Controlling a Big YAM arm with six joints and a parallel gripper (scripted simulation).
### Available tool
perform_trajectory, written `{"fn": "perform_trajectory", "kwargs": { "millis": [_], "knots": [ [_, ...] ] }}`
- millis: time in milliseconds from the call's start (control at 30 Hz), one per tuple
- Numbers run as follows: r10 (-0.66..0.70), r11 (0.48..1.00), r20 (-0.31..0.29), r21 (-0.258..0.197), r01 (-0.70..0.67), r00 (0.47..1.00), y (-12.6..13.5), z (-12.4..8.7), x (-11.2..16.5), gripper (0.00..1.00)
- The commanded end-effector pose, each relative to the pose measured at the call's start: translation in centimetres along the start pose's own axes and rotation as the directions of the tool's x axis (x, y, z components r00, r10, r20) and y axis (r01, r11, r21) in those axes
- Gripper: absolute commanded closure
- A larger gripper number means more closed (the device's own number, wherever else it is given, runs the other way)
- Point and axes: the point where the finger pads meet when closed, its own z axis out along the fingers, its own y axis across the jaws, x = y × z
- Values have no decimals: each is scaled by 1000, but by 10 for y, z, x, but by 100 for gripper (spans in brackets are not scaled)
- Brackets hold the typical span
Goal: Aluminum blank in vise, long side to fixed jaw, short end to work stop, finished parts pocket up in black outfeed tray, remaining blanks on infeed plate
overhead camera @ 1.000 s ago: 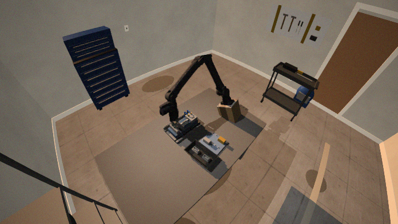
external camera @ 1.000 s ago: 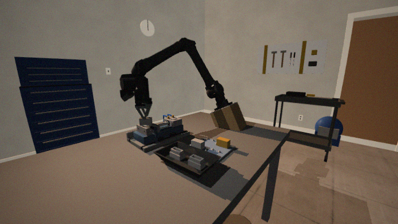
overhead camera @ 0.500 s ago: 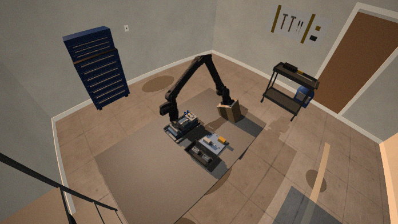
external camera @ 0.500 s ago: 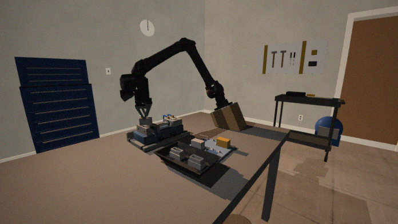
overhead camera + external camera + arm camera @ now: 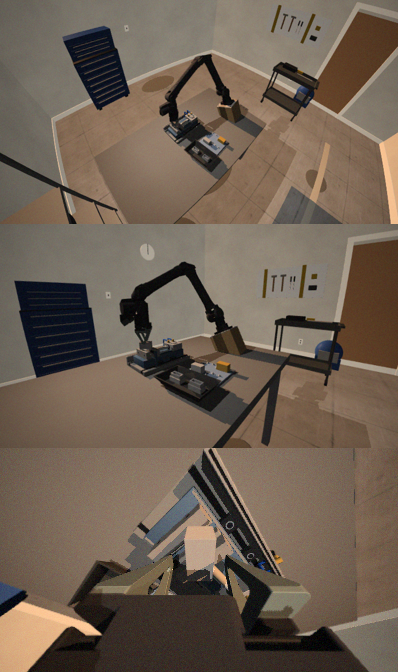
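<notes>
- My arm [image 5: 171, 275] reaches out from its base block [image 5: 229, 344] and points straight down over the vise [image 5: 160, 356], at the end away from the blue hoses [image 5: 168, 340].
- The jaws stand part-way open and grip nothing. In the wrist view the two fingers flank a plain gray blank [image 5: 200, 548], with a sliver of gap showing on each side of it.
- That blank sits at the hose-free end of the vise, right under the fingertips. It looks to stand higher than the vise body in the exterior view. I cannot tell whether it rests on the low bars or against the work stop.
- The black outfeed tray [image 5: 163, 379] lies on the counter [image 5: 86, 401] just in front of the vise. Two finished parts lie in it, pockets up: one [image 5: 177, 376] toward the vise, the other [image 5: 196, 385] nearer the counter edge.
- The infeed plate [image 5: 212, 373] touches the tray's far side. A second gray blank [image 5: 198, 367] and a yellow brass blank [image 5: 223, 366] lie flat on it, apart from each other.
</notes>
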Motion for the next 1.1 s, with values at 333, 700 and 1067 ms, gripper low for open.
{"fn": "perform_trajectory", "kwargs": {
  "millis": [333,700,1067],
  "knots": [
    [13,1000,5,-3,-13,1000,-5,6,-9,36],
    [14,1000,6,-4,-14,1000,-6,6,-8,36],
    [12,1000,2,-1,-12,1000,-7,8,-6,36]
  ]
}}
